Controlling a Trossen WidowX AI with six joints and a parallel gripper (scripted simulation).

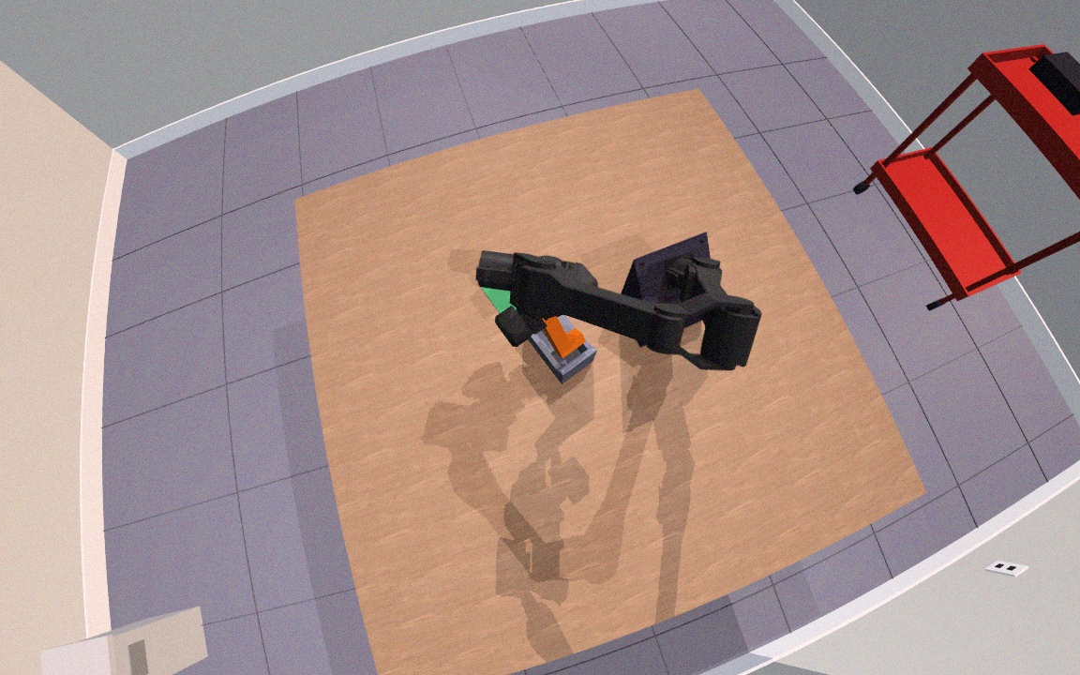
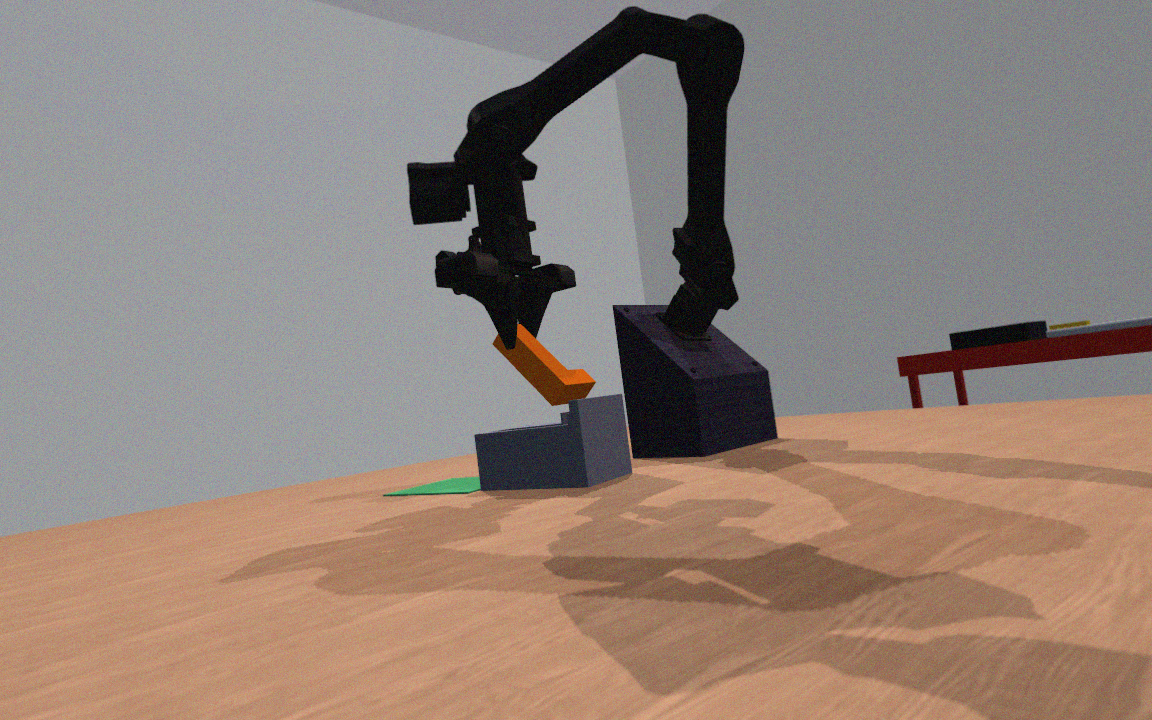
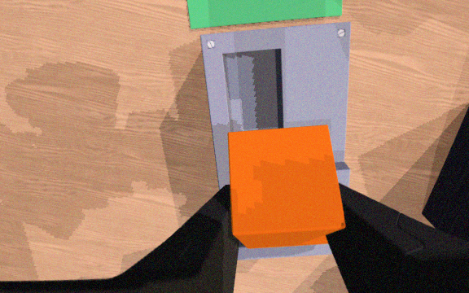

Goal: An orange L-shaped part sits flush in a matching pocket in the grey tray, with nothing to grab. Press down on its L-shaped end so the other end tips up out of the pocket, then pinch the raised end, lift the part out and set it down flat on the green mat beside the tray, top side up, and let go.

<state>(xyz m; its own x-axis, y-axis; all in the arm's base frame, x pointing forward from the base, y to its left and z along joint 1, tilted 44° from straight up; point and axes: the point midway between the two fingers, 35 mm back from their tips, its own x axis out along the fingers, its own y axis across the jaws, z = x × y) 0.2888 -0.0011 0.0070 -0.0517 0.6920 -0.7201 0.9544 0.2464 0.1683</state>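
- Pincer (image 2: 519, 336) (image 3: 276, 192) fingers grip the raised end of the orange L-shaped part (image 1: 563, 338) (image 2: 546, 367) (image 3: 285, 183), one on either side of it.
- From the fingertips, the part slants down and away, its L-shaped end lower than the pincer and toward the robot's dark base (image 1: 652, 273) (image 2: 732, 416) in the exterior view.
- That lower end sits just above the taller end of the grey tray (image 1: 562, 365) (image 2: 526, 461) (image 3: 316, 81); whether it touches the tray there, I cannot tell.
- Seen from the wrist, the part's orange end face fills the space between the two dark fingers and hides much of its own length.
- Beyond that face, the long arm of the tray's pocket (image 3: 255, 89) lies exposed, with a screw (image 3: 211, 44) near one corner of the tray and another at the opposite corner of the same edge.
- Flat on the wooden counter (image 1: 695, 470) (image 2: 294, 626) (image 3: 96, 155), the green mat (image 1: 499, 298) (image 2: 441, 487) (image 3: 263, 11) lies just beside the tray's lower end; the part is not on it.
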